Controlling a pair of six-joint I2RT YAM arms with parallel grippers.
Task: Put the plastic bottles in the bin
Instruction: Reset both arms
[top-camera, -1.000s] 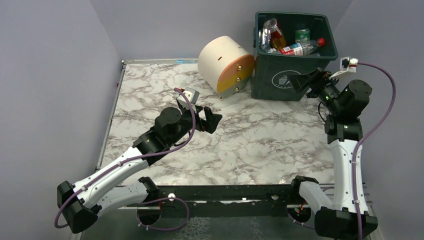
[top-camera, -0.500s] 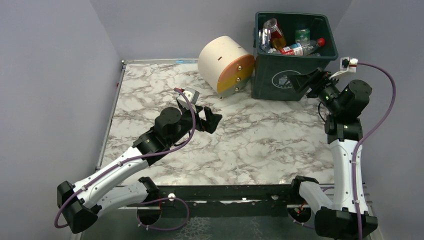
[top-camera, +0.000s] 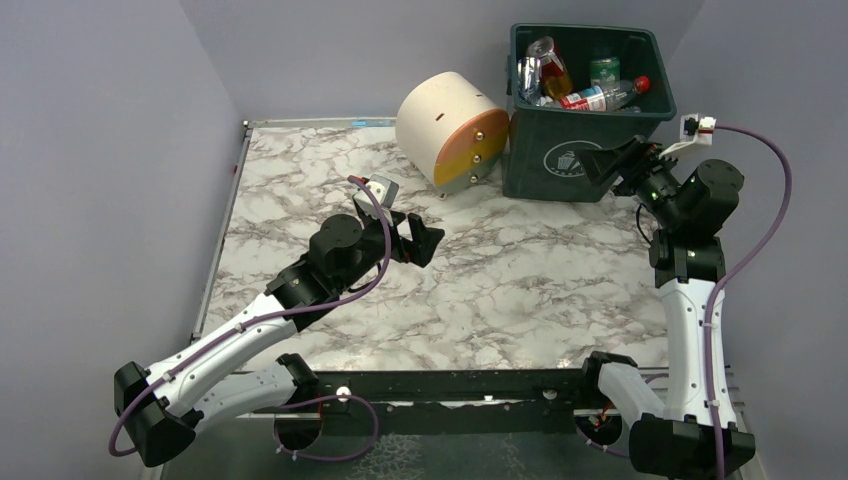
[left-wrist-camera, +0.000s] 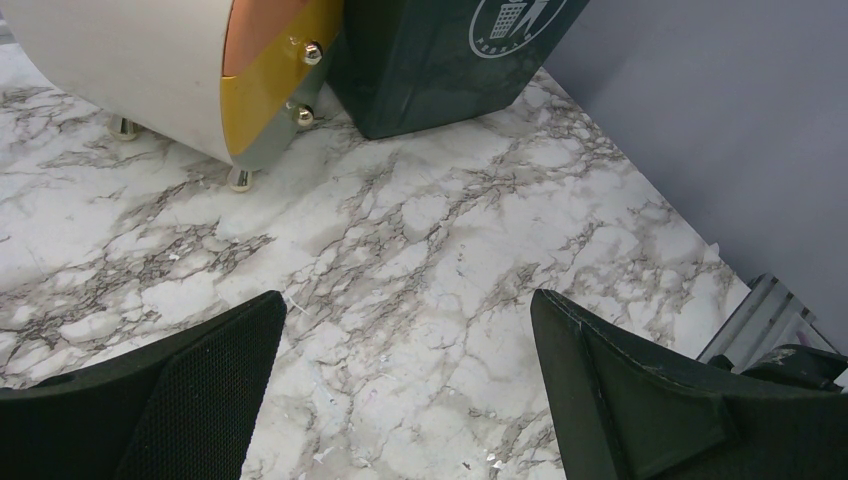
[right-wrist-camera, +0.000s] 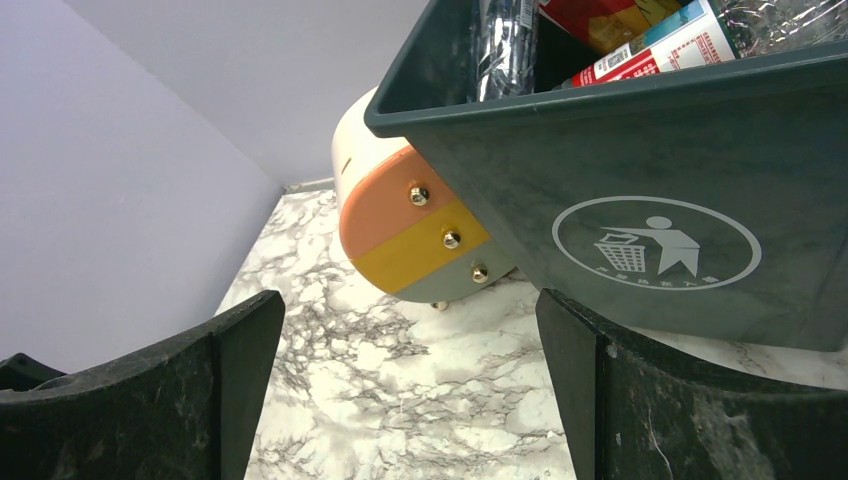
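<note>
Nearest first, at my own edge: I scan the white-and-grey marble-patterned table (top-camera: 500, 290) from front to back. I find no bottle lying on it, not from overhead and not through either wrist camera. My read is that the job is done or very nearly done. Anything left would have to be hidden behind the drawer unit or the bin, where I cannot see.

On to my arms. The left one is raised high from its base, elbow well above the table, forearm angled toward the middle of the table. My left gripper (top-camera: 424, 240) hangs over bare tabletop with its fingers spread wide and nothing between them. Its wrist camera shows only marble in the gap.

Further out, my right arm stands tall on the right side and folds over at the top. My right gripper (top-camera: 603, 163) points across the front of the bin toward its front left corner and, as far as I can tell, is not touching it. It is released too, fingers wide, carrying nothing.

At the back, the cream-and-orange round drawer unit (top-camera: 445, 120) sits on its little feet, right up against the left wall of the dark green square plastic bin (top-camera: 530, 150). The plastic bottles (top-camera: 597, 97) are piled inside. A clear one with a red label and red cap lies across the top, a green-labelled one is behind it, and crumpled shiny ones are on the left. I cannot count them.
</note>
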